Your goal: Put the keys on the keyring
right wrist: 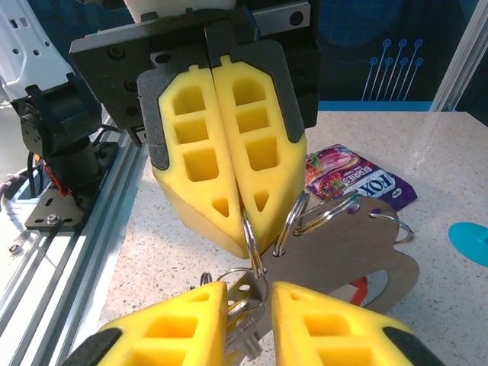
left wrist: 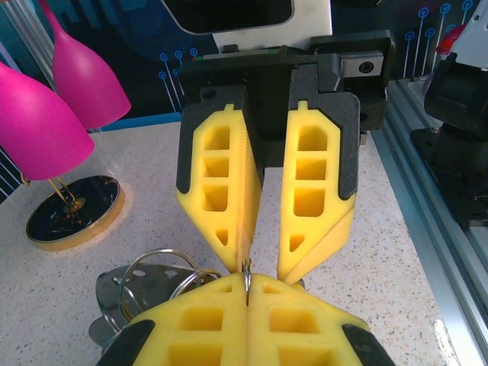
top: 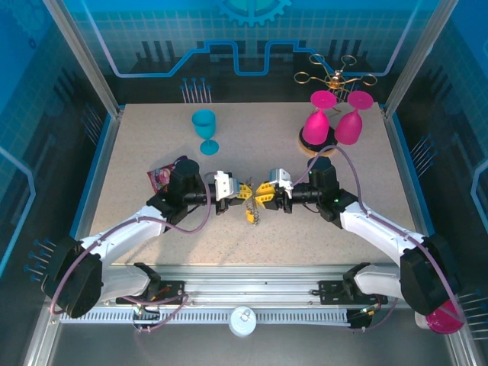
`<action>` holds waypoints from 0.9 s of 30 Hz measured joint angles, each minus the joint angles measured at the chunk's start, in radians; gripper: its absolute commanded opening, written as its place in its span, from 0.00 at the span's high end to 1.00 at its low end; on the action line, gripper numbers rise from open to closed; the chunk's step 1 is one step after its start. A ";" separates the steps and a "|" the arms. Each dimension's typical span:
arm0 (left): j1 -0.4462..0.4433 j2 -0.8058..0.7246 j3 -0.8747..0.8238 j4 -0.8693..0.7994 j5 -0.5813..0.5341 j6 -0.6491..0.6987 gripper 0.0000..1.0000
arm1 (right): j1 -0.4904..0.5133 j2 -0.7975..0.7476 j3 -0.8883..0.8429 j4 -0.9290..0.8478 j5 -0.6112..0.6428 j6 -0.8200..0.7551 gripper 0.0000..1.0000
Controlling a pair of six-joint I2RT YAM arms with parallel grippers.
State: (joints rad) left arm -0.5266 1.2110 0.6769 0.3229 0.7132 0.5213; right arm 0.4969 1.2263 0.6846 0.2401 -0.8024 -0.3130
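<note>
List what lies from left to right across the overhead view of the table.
Snack wrapper → teal goblet → left gripper → keyring → right gripper → pink glass → second pink glass.

Silver keyring (right wrist: 248, 229); magenta glasses (top: 319, 123); teal goblet (top: 204, 122); speckled table (top: 152, 149).

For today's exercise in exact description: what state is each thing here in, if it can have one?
left gripper: fingers shut on the keyring.
right gripper: fingers slightly apart, at the keyring.
keyring: held between the two grippers.
keys: bunched under the keyring.
teal goblet: upright.
pink glasses: upside down, feet up.
snack wrapper: lying flat.
</note>
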 measured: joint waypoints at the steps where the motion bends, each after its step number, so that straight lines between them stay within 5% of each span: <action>1: 0.000 0.000 0.000 0.001 0.001 0.000 1.00 | 0.001 0.002 0.000 0.009 -0.001 0.001 0.78; 13: 0.000 0.007 0.000 0.006 0.019 -0.019 1.00 | 0.013 0.042 0.013 0.037 -0.022 0.011 0.82; 18: 0.003 0.008 0.000 0.008 0.019 -0.020 1.00 | 0.013 0.046 0.019 0.037 -0.025 0.023 1.00; 21: 0.007 0.008 0.001 0.005 0.018 -0.024 0.97 | 0.013 0.050 0.032 0.020 -0.020 0.016 1.00; 27: 0.007 0.008 0.051 -0.106 -0.006 0.021 0.91 | 0.035 0.050 0.148 -0.236 0.058 -0.121 1.00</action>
State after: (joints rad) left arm -0.5198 1.2186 0.7284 0.2165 0.7074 0.5419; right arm 0.5316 1.2762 0.8322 0.0044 -0.7444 -0.4339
